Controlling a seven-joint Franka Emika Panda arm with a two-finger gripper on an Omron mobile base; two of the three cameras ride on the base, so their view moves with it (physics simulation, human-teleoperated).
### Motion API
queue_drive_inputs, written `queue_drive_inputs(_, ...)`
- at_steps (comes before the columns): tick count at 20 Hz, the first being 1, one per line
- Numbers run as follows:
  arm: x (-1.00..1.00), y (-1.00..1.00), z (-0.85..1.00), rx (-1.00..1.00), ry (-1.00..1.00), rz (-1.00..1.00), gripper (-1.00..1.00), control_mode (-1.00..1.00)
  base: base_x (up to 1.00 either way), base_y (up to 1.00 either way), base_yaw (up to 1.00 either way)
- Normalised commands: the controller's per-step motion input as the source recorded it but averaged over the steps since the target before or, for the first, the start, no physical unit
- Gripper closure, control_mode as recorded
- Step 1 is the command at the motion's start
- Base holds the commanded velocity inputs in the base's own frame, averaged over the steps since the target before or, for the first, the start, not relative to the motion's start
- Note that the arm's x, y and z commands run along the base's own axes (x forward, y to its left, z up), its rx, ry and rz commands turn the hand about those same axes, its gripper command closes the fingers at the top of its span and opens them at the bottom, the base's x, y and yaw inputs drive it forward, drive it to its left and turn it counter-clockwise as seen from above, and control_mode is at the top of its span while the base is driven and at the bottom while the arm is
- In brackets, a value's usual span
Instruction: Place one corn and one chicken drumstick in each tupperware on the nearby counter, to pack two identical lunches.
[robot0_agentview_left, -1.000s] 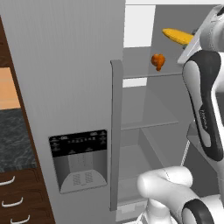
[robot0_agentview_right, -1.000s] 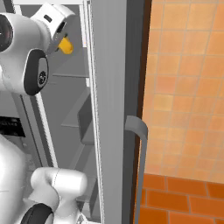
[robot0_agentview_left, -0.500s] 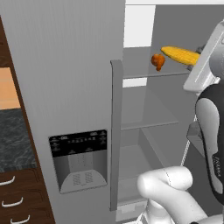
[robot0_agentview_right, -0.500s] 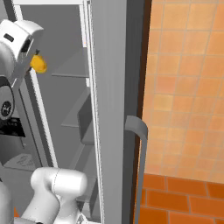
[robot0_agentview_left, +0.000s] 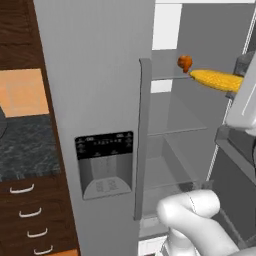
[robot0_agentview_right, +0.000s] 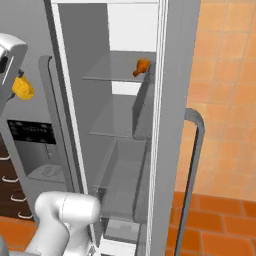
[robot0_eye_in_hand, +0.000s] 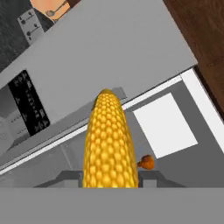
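Note:
My gripper (robot0_eye_in_hand: 110, 178) is shut on a plain yellow-orange corn (robot0_eye_in_hand: 109, 140), which points forward between the finger tips. From the left base the corn (robot0_agentview_left: 214, 80) sticks out leftward from the gripper (robot0_agentview_left: 239, 80) at the height of the open fridge's upper shelf. From the right base its end (robot0_agentview_right: 22, 88) shows under the hand at far left. A reddish-brown chicken drumstick (robot0_agentview_left: 184, 62) lies on that glass shelf, just behind and above the corn's tip; it is also seen on the shelf (robot0_agentview_right: 142, 66) and beside the cob (robot0_eye_in_hand: 146, 162). The black speckled counter (robot0_agentview_left: 25, 147) lies left of the fridge. The tupperware is out of view.
The fridge's closed left door carries a dispenser panel (robot0_agentview_left: 104, 152) and a long handle (robot0_agentview_left: 142, 135). Its right door (robot0_agentview_right: 175, 125) stands open, with a curved handle (robot0_agentview_right: 192, 165). Glass shelves (robot0_agentview_left: 172, 130) sit below the drumstick. Dark drawers (robot0_agentview_left: 27, 215) are under the counter.
The corn in my gripper has come lower, to about the height of the drumstick's shelf. Both base views have shifted somewhat, so the base has moved.

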Motion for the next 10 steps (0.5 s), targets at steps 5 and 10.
queue_drive_inputs(5,0.00,0.00,0.00,0.00,0.00,0.00,1.00,1.00,-0.33,0.98,0.02)
queue_drive_inputs(10,0.00,0.00,0.00,0.00,0.00,0.00,1.00,1.00,-0.06,1.00,0.00)
